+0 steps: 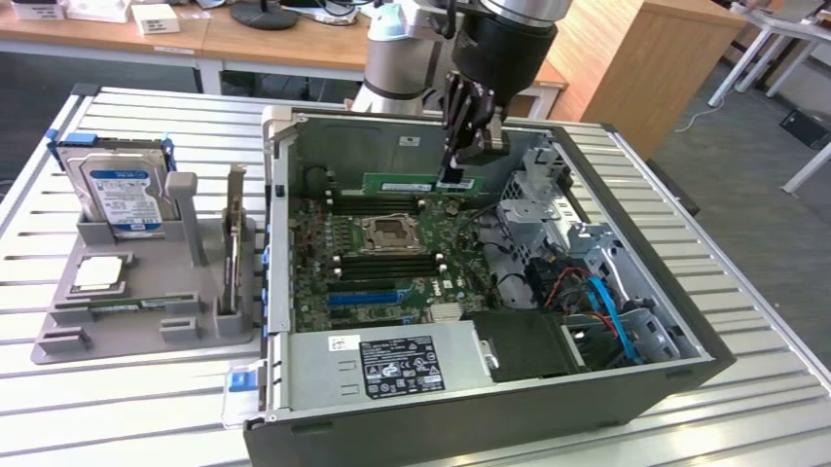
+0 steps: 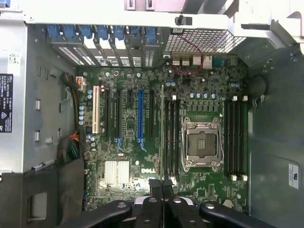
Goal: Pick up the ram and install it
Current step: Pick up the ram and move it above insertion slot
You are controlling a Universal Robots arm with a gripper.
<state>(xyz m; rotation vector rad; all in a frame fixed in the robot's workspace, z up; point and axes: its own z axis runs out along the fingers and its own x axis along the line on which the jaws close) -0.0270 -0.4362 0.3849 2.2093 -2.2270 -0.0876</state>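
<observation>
The ram [image 1: 405, 183] is a long thin green stick, held level by one end in my gripper [image 1: 457, 177], which is shut on it. It hangs inside the open computer case [image 1: 675, 375], a little above the motherboard [image 1: 377, 282] and over the near black memory slots [image 1: 379, 206] beside the CPU socket [image 1: 387, 234]. In the wrist view the ram [image 2: 162, 133] shows edge-on as a thin line running away from my gripper [image 2: 162, 186]. There it lies alongside the black slots [image 2: 172, 137] beside the CPU socket [image 2: 203, 144].
On the exterior view's left stands a grey fixture [image 1: 130, 336] with a hard drive [image 1: 124, 190], a CPU [image 1: 100, 273] and an upright expansion card [image 1: 236, 243]. Inside the case are the power supply [image 1: 389, 365], a metal drive cage [image 1: 546, 209] and blue cables [image 1: 604, 302].
</observation>
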